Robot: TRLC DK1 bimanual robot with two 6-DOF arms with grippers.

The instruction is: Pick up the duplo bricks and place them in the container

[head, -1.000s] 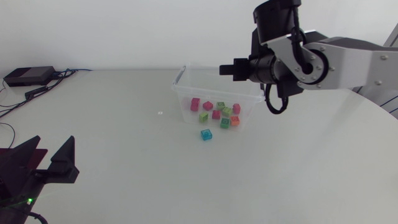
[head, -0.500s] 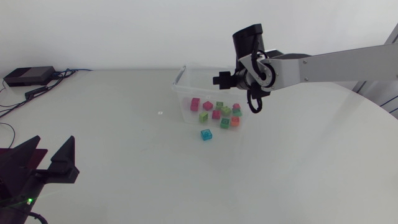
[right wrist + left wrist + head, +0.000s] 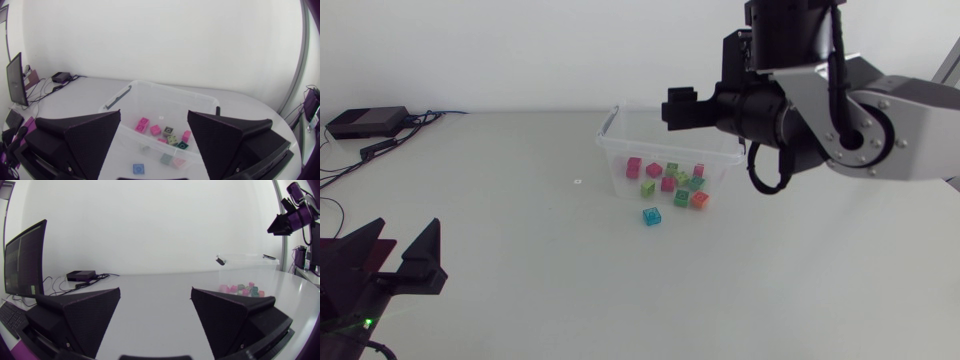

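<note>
At the near edge of a pale table the left gripper rests, fingers spread, empty. Farther on, one teal brick lies just before a clear container holding the other bricks. The right gripper hangs above the container, spread and empty. A black box sits at the far left.

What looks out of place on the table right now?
One blue brick lies on the table just outside the clear container, by its front wall. The other bricks are all inside it, so this one stands out as a stray.
</note>
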